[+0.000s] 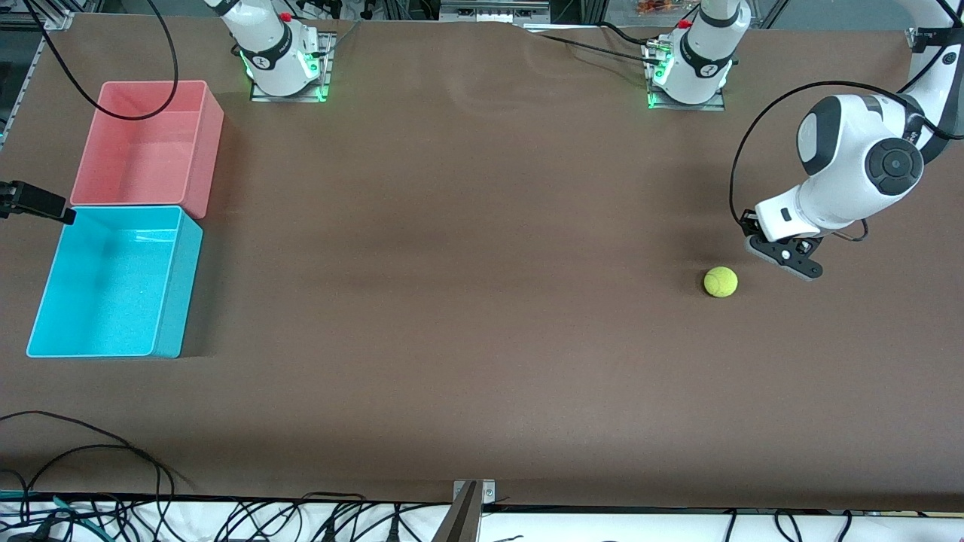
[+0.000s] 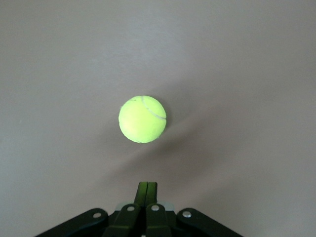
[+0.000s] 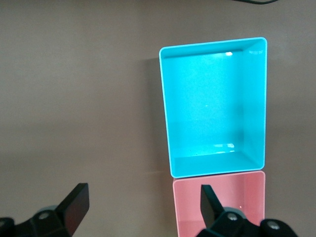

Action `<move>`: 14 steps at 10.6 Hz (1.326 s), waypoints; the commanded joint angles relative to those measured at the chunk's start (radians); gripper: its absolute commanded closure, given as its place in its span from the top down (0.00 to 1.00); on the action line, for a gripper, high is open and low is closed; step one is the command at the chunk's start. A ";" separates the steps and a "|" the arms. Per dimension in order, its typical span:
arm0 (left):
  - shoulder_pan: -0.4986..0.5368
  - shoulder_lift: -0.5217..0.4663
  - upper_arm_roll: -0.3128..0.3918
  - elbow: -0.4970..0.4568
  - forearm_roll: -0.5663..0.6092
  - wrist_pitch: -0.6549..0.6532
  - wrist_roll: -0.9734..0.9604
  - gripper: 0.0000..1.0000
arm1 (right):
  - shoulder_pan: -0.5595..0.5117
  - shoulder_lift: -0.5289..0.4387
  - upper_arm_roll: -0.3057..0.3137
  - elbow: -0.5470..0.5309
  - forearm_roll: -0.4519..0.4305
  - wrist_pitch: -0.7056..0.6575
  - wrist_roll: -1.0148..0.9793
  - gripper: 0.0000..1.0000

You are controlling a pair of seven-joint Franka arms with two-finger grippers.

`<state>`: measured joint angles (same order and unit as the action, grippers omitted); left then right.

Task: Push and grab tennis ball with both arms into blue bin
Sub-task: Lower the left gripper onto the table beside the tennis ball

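where brown felt lies, fuzzy round tennis ball (image 1: 721, 282), perhaps matte

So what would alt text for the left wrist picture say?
A yellow-green tennis ball sits alone on the brown table, apart from the left pincer, whose two fingers are pressed shut and point at it.
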<state>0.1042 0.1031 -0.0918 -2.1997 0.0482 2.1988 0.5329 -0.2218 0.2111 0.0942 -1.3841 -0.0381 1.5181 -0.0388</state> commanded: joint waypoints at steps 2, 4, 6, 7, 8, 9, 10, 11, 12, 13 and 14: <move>0.038 0.030 0.024 -0.008 0.024 0.036 0.488 0.00 | -0.008 0.004 0.002 0.016 0.007 -0.007 -0.013 1.00; 0.061 0.097 0.047 -0.003 0.015 0.141 0.693 0.00 | -0.008 0.004 0.002 0.016 0.007 -0.007 -0.012 1.00; 0.075 0.159 0.052 0.003 0.010 0.249 0.807 0.00 | -0.008 0.004 0.004 0.016 0.007 -0.007 -0.007 1.00; 0.081 0.190 0.052 0.018 0.009 0.268 0.815 0.00 | -0.008 0.004 0.004 0.016 0.007 -0.007 -0.006 1.00; 0.083 0.237 0.052 0.041 0.010 0.272 0.841 0.00 | -0.008 0.004 0.004 0.016 0.007 -0.007 -0.004 1.00; 0.083 0.266 0.050 0.055 -0.007 0.286 0.886 0.00 | -0.007 0.004 0.004 0.016 0.007 -0.007 -0.004 1.00; 0.077 0.280 0.050 0.057 -0.039 0.288 0.916 0.00 | -0.005 0.002 0.006 0.016 0.007 -0.007 -0.003 1.00; 0.074 0.302 0.049 0.070 -0.042 0.289 0.936 0.00 | -0.005 0.002 0.006 0.016 0.007 -0.009 -0.001 1.00; 0.072 0.317 0.046 0.074 -0.045 0.291 0.978 0.00 | -0.005 0.002 0.007 0.016 0.009 -0.013 -0.001 1.00; 0.072 0.319 0.046 0.074 -0.047 0.289 1.014 0.00 | -0.001 -0.001 0.009 0.016 0.010 -0.016 0.002 1.00; 0.072 0.319 0.046 0.074 -0.045 0.289 1.047 0.00 | 0.001 -0.006 0.012 0.016 0.012 -0.016 0.002 1.00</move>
<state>0.1776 0.4035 -0.0457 -2.1516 0.0336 2.4891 1.4770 -0.2204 0.2117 0.0958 -1.3841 -0.0369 1.5176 -0.0388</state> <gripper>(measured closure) 0.991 0.000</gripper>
